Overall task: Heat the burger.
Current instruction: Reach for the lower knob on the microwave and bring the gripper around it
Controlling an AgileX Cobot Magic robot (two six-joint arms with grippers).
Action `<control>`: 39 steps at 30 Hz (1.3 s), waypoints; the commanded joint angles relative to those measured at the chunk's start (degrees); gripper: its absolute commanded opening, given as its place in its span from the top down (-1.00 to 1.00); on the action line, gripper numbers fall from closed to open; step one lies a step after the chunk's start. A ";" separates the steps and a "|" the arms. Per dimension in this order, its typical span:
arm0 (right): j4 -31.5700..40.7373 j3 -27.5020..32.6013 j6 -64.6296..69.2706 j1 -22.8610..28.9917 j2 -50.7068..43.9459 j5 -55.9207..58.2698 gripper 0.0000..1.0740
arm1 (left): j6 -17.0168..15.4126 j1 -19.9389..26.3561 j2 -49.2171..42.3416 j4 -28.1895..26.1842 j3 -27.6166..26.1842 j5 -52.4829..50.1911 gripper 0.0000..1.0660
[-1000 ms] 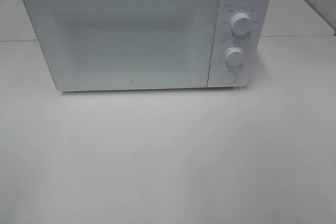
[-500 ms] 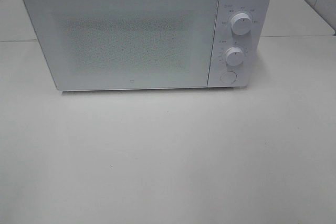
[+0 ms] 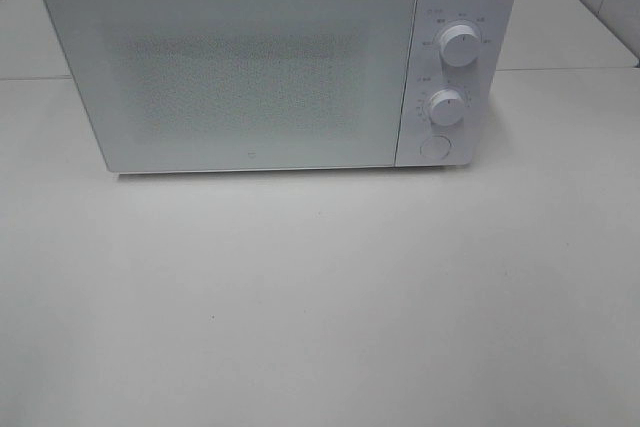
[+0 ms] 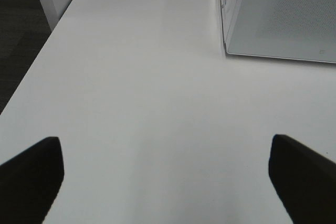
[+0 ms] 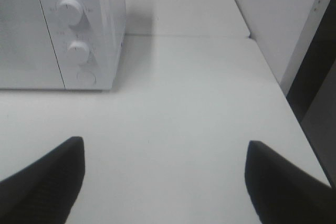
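Closest to me, the left gripper (image 4: 167, 182) and right gripper (image 5: 165, 179) are both spread wide and empty over the table (image 3: 320, 297). Behind them, the microwave (image 3: 250, 67) door's shut. The burger isn't visible, maybe it's inside, so its heading and long axis are anyone's guess. Probably knob (image 3: 446, 107) time.

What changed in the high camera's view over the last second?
Nothing visibly changed. The microwave sits in the same spot with its door shut, and the upper dial and lower dial point as before.
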 commanded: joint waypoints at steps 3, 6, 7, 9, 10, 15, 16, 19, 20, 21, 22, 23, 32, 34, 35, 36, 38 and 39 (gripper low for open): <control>-0.52 -0.69 0.23 -0.34 2.92 -8.48 -0.42 | -0.06 0.11 -0.80 0.00 0.00 -0.92 -0.83; -0.57 -0.69 0.23 -0.34 4.98 -12.20 -0.42 | -0.06 0.11 -0.80 0.00 0.00 -0.92 -0.83; -0.69 -0.69 0.23 -0.34 6.70 -14.27 -0.42 | -0.06 0.11 -0.80 0.00 0.00 -0.92 -0.83; -0.74 -0.52 0.23 -0.34 8.25 -16.04 -0.42 | -0.06 0.11 -0.80 0.00 0.00 -0.92 -0.83; -0.63 -0.29 0.23 -0.23 8.71 -16.96 -0.42 | -0.06 0.11 -0.80 0.00 0.00 -0.92 -0.83; -0.63 2.29 0.23 -0.23 11.34 -22.86 -0.42 | -0.06 0.11 -0.80 0.00 0.00 -0.92 -0.83; -0.63 2.81 0.23 -0.23 11.97 -23.72 -0.42 | -0.06 0.11 -0.80 0.00 0.00 -0.92 -0.83; -0.63 4.53 0.23 -0.23 14.27 -27.96 -0.42 | -0.06 0.11 -0.80 0.00 0.00 -0.92 -0.83; -0.63 4.53 0.23 -0.23 14.27 -27.96 -0.42 | -0.06 0.11 -0.80 0.00 0.00 -0.92 -0.83; -0.63 5.04 0.23 -0.23 14.84 -29.45 -0.42 | -0.06 0.11 -0.80 0.00 0.00 -0.92 -0.83; -0.63 6.19 0.23 -0.23 15.87 -32.26 -0.42 | -0.06 0.11 -0.80 0.00 0.00 -0.92 -0.83; -0.63 6.19 0.23 -0.23 15.87 -32.26 -0.42 | -0.06 0.11 -0.80 0.00 0.00 -0.92 -0.83; -0.63 9.74 0.23 -0.23 22.35 -44.40 -0.42 | -0.06 0.11 -0.80 0.00 0.00 -0.92 -0.83; -0.63 10.83 0.23 -0.23 24.47 -48.07 -0.42 | -0.06 0.11 -0.80 0.00 0.00 -0.92 -0.83; -0.63 11.23 0.23 -0.23 25.32 -49.62 -0.42 | -0.06 0.11 -0.80 0.00 0.00 -0.92 -0.83; -0.63 11.23 0.23 -0.23 25.32 -49.62 -0.42 | -0.06 0.11 -0.80 0.00 0.00 -0.92 -0.83; -0.63 12.61 0.23 -0.23 29.97 -55.75 -0.42 | -0.06 0.11 -0.80 0.00 0.00 -0.92 -0.83; -0.63 12.61 0.23 -0.23 29.97 -55.75 -0.42 | -0.06 0.11 -0.80 0.00 0.00 -0.92 -0.83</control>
